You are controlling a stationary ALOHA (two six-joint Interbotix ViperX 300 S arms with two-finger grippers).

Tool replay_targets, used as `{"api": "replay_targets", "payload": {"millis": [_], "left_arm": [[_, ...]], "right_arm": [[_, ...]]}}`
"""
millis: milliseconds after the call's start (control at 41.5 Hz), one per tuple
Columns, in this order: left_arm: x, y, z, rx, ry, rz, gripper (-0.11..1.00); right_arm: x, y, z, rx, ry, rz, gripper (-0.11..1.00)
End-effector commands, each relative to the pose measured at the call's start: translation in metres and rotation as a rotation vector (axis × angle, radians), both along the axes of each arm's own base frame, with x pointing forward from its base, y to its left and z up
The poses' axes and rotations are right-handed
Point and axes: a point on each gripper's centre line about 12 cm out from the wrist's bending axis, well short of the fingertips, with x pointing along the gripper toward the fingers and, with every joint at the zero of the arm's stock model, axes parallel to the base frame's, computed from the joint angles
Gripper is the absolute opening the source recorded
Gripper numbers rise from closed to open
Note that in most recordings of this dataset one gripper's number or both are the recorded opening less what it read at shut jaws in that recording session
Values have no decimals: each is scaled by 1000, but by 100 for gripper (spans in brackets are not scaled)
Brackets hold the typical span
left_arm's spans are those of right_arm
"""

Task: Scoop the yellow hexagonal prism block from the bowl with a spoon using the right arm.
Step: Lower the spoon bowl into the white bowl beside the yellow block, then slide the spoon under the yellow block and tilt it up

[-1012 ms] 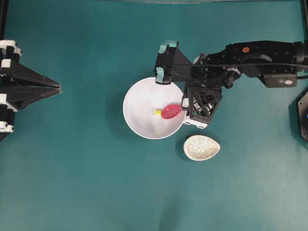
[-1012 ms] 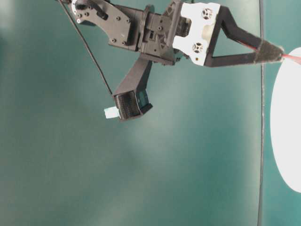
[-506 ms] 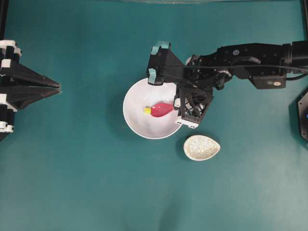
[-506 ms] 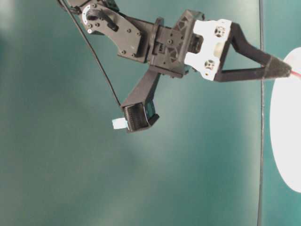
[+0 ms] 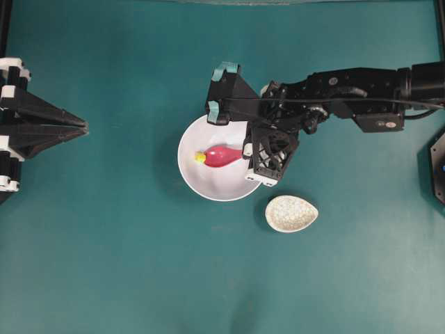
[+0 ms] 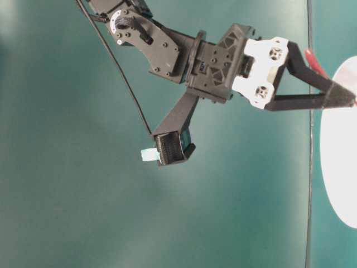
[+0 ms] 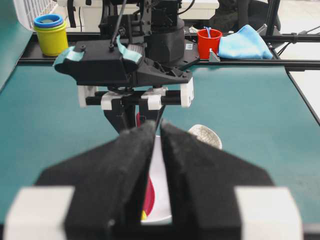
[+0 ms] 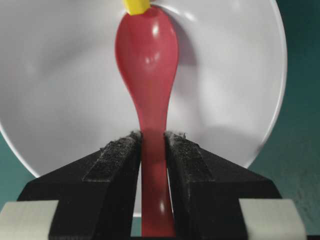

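In glossy round white bowl (image 8: 60,90): right tool (image 8: 153,145) pinching smooth pink-red spoon (image 8: 148,55); yellow block (image 8: 136,6) at tip

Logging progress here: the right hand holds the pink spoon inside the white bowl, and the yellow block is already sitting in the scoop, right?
Not quite. The yellow block lies at the scoop's tip on the bowl, not in it, as the right wrist view shows. The right hand does hold the spoon.
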Motion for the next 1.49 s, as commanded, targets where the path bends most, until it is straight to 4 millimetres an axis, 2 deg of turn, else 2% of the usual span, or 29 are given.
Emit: {"api": "replay_targets", "payload": {"millis": [0,1036,1470], "left_arm": [[2,0,10,3,-25,-1,13],[2,0,10,3,-25,-1,13],[2,0,10,3,-25,-1,13]], "right_arm": [[7,1,14,-6,-58,1,25],[10,1,5,-5,-104,-26,24],[8,1,26,-10,-141,-23,24]]}}
